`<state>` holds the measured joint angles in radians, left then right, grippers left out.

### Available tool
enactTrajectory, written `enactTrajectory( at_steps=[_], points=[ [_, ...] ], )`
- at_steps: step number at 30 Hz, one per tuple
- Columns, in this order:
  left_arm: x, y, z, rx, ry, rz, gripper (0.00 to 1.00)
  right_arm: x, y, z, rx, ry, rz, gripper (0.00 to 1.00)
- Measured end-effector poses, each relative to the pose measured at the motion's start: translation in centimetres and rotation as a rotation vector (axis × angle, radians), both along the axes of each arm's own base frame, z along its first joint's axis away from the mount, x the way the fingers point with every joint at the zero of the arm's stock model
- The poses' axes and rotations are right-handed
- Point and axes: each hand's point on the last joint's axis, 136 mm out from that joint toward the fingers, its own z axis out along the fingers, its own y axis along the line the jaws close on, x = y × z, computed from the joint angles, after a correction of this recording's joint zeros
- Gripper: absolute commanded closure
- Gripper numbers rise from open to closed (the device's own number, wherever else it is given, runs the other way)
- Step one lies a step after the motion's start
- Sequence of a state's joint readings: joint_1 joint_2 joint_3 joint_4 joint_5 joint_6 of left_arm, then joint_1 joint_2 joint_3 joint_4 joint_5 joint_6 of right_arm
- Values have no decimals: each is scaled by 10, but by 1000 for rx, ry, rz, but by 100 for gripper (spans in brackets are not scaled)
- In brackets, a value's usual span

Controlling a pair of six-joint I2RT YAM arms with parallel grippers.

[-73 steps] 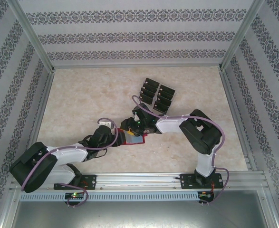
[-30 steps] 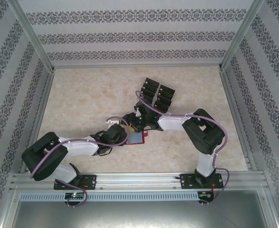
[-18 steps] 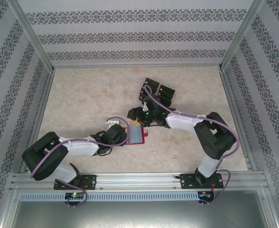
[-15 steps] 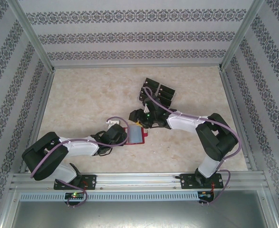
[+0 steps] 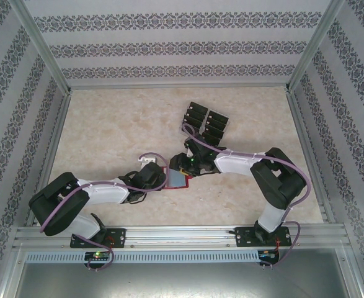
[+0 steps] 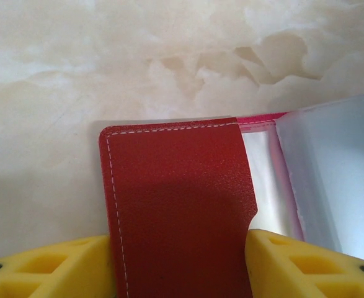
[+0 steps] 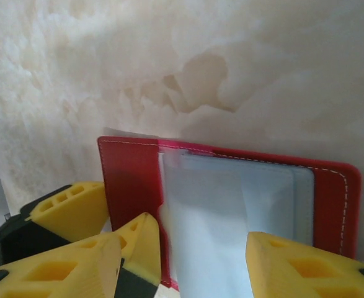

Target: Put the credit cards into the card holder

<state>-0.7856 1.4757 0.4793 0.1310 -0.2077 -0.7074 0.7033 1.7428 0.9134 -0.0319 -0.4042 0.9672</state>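
card holder (image 7: 330,205) lies open on the marble table (image 7: 107,74), pale clear sleeves (image 7: 231,205) facing up. right gripper (image 7: 188,276) jaws set wide apart, a sleeve between them. left gripper (image 7: 107,225) fingers (image 7: 70,208) flank its left red flap.

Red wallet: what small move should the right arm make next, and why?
Probably close the right pincer on a clear sleeve: it hangs open and empty around the clear sleeves of the card holder, which the left pincer grips.
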Motion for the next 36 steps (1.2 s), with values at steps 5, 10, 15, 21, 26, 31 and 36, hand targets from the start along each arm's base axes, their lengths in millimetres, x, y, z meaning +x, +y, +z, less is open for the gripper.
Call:
enactTrajectory(
  at_steps=[5, 10, 15, 21, 26, 31, 36],
  points=[
    [1, 0, 0, 2, -3, 2, 42, 0, 0, -2, -4, 3, 2, 44],
    [1, 0, 0, 2, -3, 3, 42, 1, -2, -2, -12, -4, -4, 44],
    [1, 0, -1, 2, -3, 3, 42, 2, -4, -3, -22, -13, -11, 44],
    [1, 0, -1, 3, -4, 4, 42, -1, -8, -6, -32, -10, -14, 44],
    [1, 0, -1, 5, -6, 4, 42, -1, -8, -6, -34, -11, -12, 44],
    [2, 0, -1, 5, -7, 5, 43, -2, -7, -7, -34, -9, -10, 44],
    [2, 0, -1, 5, -7, 5, 42, -3, 6, -7, -28, -6, 18, 44]
  ],
)
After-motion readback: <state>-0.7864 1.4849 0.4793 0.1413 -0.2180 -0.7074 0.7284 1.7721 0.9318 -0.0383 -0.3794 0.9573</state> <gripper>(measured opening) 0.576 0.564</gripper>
